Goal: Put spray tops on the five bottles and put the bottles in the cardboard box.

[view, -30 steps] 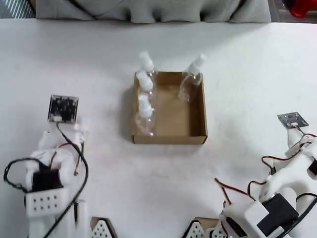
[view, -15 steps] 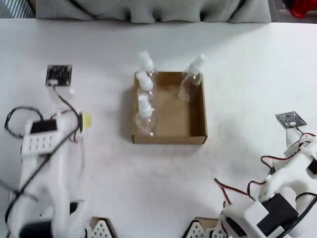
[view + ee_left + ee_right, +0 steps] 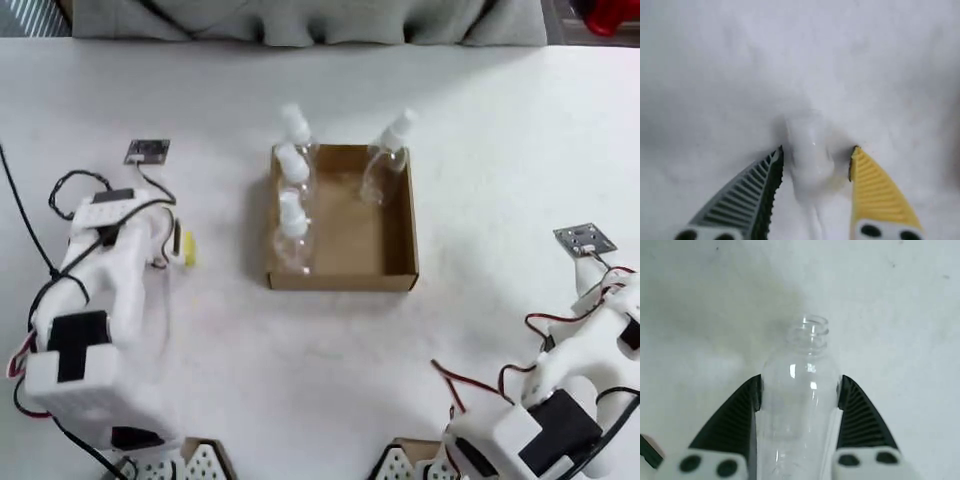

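The last loose spray top (image 3: 807,162) lies on the white table (image 3: 500,150), out to the left of the cardboard box (image 3: 411,230). The left gripper (image 3: 817,150) is lowered over it with its grey and yellow fingers spread either side. A sliver of gap shows on the yellow side, so nothing is grasped. The uncapped bottle (image 3: 796,390) is clamped in the right gripper (image 3: 800,382), neck open, over the table at the near right, well apart from the box. Four capped bottles (image 3: 292,225) stand in the box, three along its left wall and one at the far right corner. Likely trouble: the top is small and rounded, so an off-centre pinch could squirt it away, and a tilted bottle would make the top seat crookedly
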